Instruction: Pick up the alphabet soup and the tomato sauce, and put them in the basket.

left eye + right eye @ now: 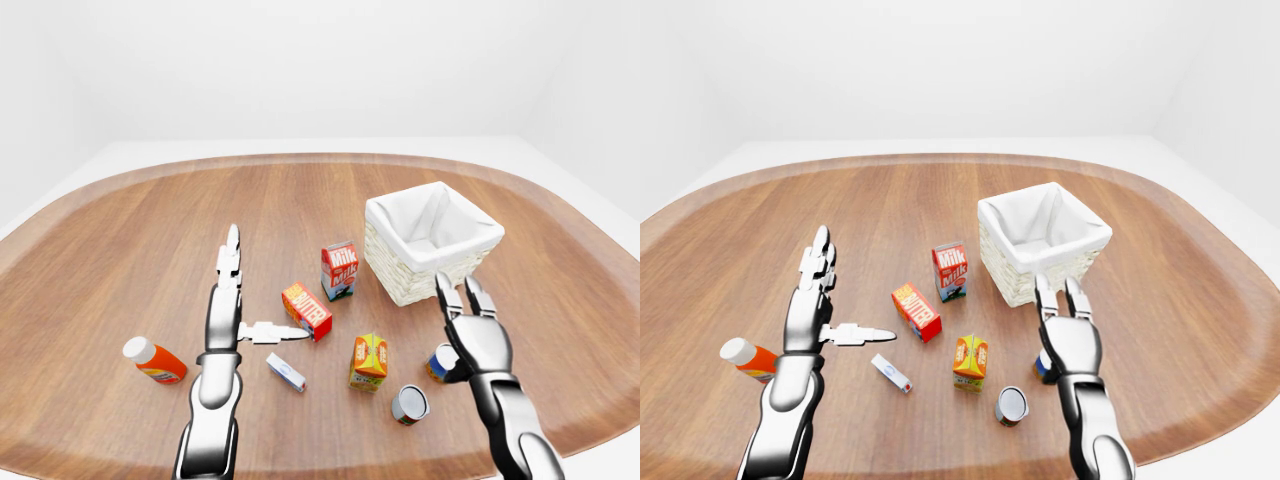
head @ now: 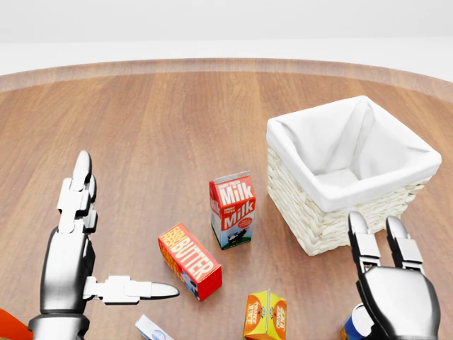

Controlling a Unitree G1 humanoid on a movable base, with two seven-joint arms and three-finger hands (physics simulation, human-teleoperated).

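Right hand [image 1: 472, 335] has fingers [image 1: 443, 293] spread and straight, pinching nothing. A blue-label can [image 1: 440, 362], likely the soup, stands just under its palm, partly hidden; contact cannot be told. A second can [image 1: 409, 404], likely the sauce, stands upright near the wrist, to its left. Basket [image 1: 400, 285] sits just past the fingertips. Left hand [image 1: 228, 300] is spread flat, thumb pointing right, its tip just short of the butter [image 1: 307, 310]. Milk [image 1: 339, 270] stands between butter and basket.
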